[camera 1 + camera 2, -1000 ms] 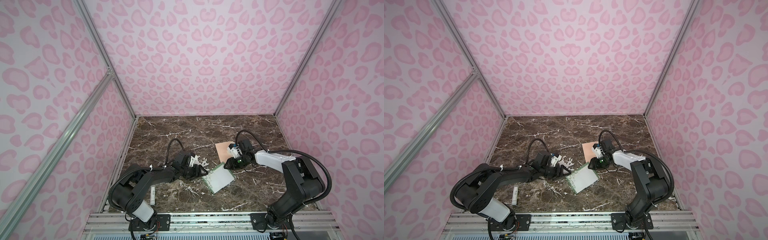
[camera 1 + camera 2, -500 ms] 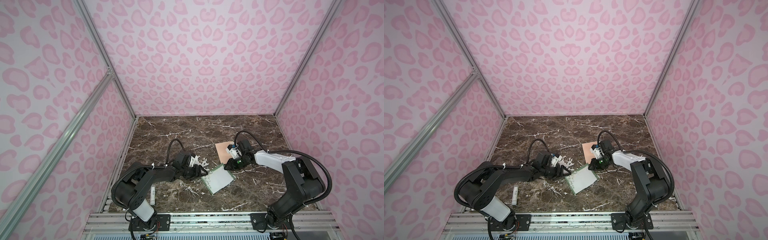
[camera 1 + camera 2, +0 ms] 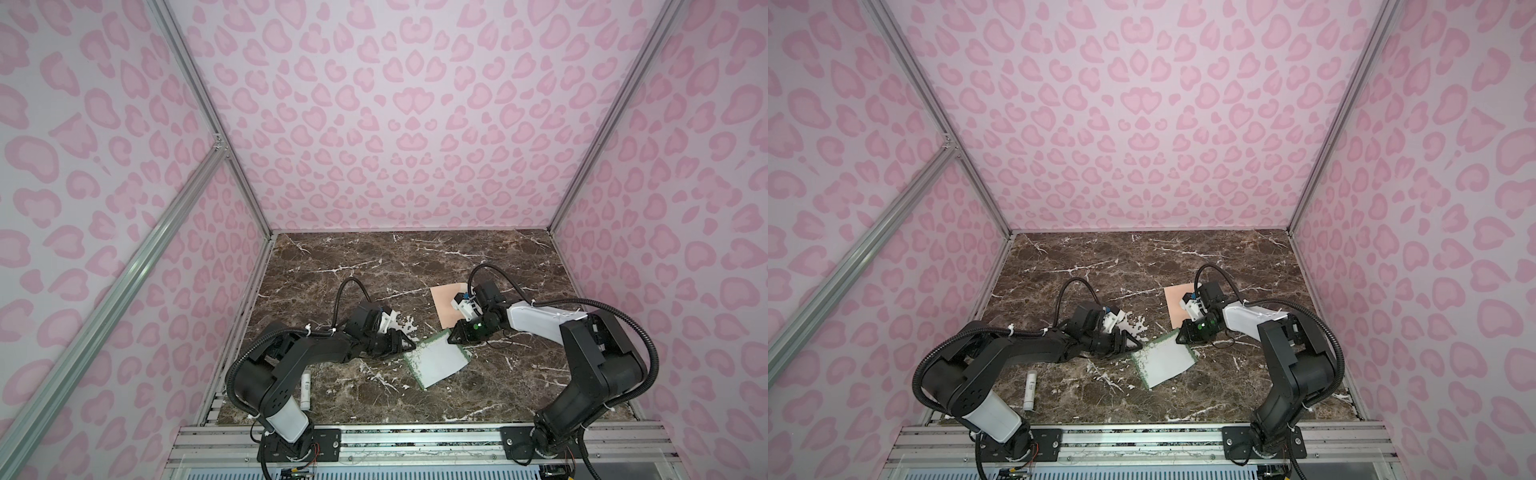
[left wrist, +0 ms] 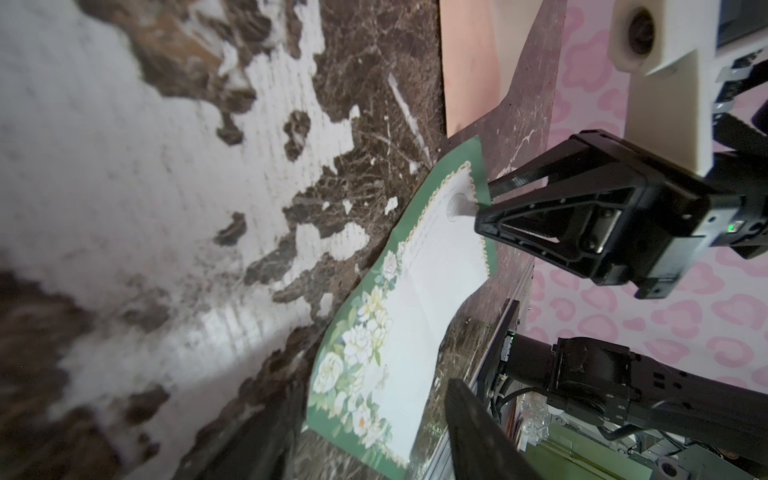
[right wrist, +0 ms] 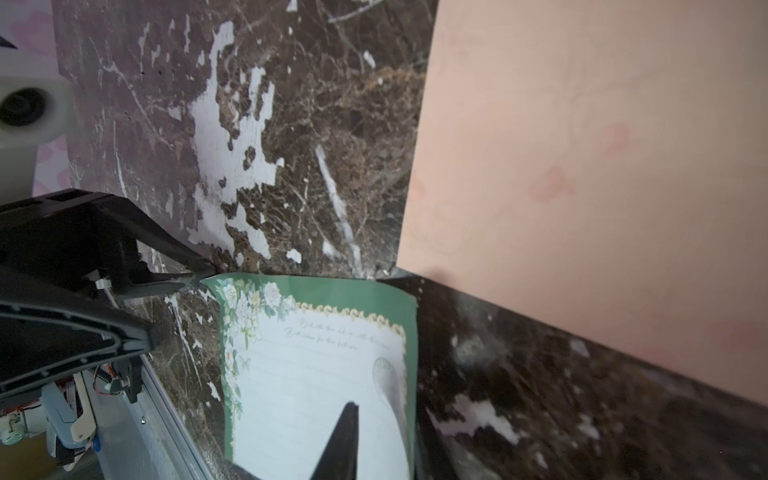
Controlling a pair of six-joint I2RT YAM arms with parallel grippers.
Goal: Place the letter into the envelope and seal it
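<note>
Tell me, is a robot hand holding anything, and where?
The right gripper is closing on the letter at one green-bordered corner, near the envelope. The left gripper is open, holding nothing.

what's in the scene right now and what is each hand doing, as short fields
letter: on the marble table, not in the envelope
envelope: lying on the table just beyond the letter
right hand: closing on the letter's far corner
left hand: open, tips at the letter's corner nearest the left arm
glue stick: lying beside the left arm's base
</note>
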